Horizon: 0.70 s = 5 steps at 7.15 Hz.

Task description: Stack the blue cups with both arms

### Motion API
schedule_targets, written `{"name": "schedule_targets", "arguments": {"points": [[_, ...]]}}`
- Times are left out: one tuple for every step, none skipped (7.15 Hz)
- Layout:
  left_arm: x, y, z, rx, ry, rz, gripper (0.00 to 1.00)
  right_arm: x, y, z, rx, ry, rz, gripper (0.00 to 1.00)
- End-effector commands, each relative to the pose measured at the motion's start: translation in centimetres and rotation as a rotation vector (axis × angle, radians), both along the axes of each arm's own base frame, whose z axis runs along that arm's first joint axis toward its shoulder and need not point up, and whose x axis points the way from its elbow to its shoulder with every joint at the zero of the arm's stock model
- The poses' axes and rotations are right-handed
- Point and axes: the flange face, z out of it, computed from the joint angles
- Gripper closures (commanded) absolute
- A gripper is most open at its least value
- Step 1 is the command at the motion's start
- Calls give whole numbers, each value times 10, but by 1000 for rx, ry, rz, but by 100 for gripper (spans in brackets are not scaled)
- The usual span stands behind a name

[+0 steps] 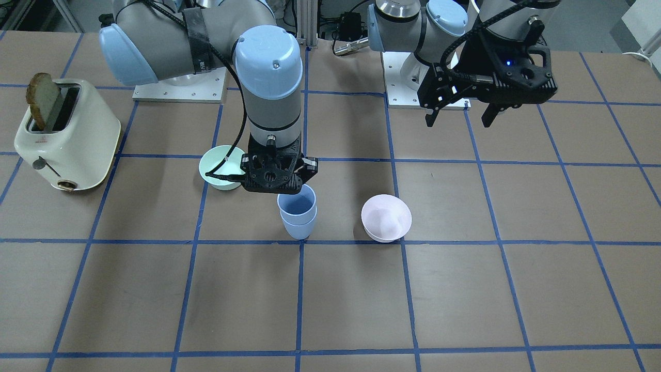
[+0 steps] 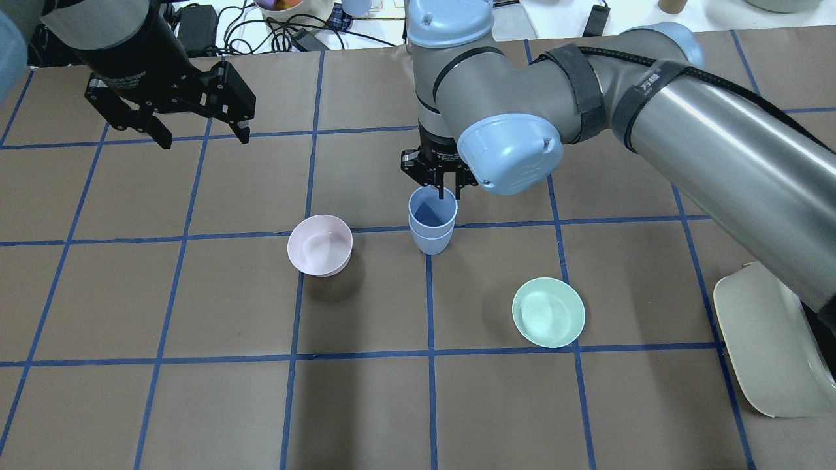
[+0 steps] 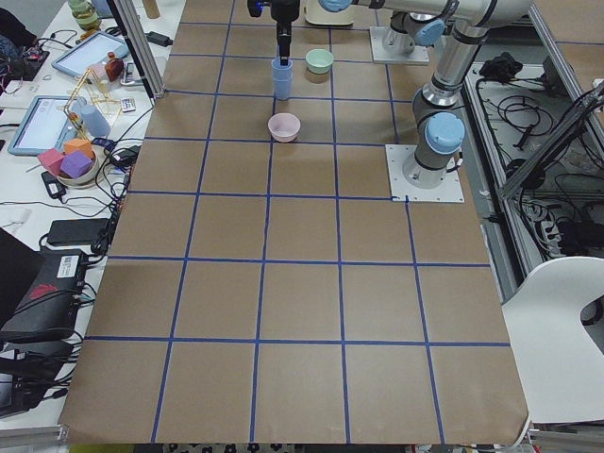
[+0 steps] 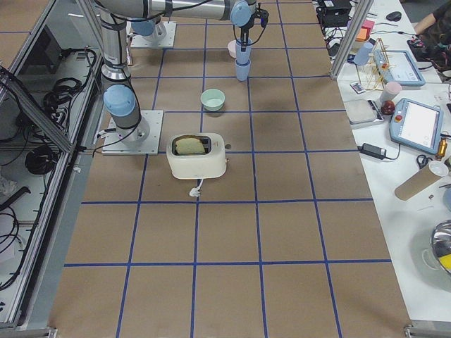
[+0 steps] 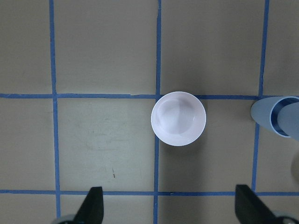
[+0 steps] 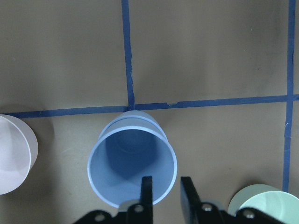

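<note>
Two blue cups stand nested on the table, the upper cup (image 1: pixel 297 202) inside the lower cup (image 1: pixel 300 230). They also show in the overhead view (image 2: pixel 432 214) and the right wrist view (image 6: pixel 126 163). My right gripper (image 6: pixel 167 186) hangs over the stack's rim, one finger inside the upper cup and one outside. A gap shows beside the rim, so it reads as narrowly open. It also shows in the overhead view (image 2: pixel 449 192). My left gripper (image 2: pixel 199 138) is open and empty, raised well away from the stack. Its wrist view shows the cups (image 5: pixel 280 116) at the right edge.
A pale pink bowl (image 2: pixel 320 245) sits beside the stack toward my left. A mint-green bowl (image 2: pixel 548 312) sits nearer my right arm's base. A cream toaster (image 1: pixel 67 137) with a slice of bread stands at the far right of the table. Blue tape lines grid the brown tabletop.
</note>
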Motion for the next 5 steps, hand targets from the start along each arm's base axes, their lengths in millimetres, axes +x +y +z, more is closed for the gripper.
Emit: {"name": "schedule_targets", "arguments": {"points": [[-1,1,0,1,0,-1,0,-25,-25,21,-44,4,25,6],[-1,1,1,1,0,-1,0,-76,-60,50,-89,27,69,1],[-1,1,1,1,0,-1,0,-131,-84,77,-98,45,16,0],[-1,1,1,1,2,-1,0,-171,-97,107,-98,51,-2,0],[-1,0,-2,9,0,-3,0,-183,-96,131,-63,63,32,0]]}}
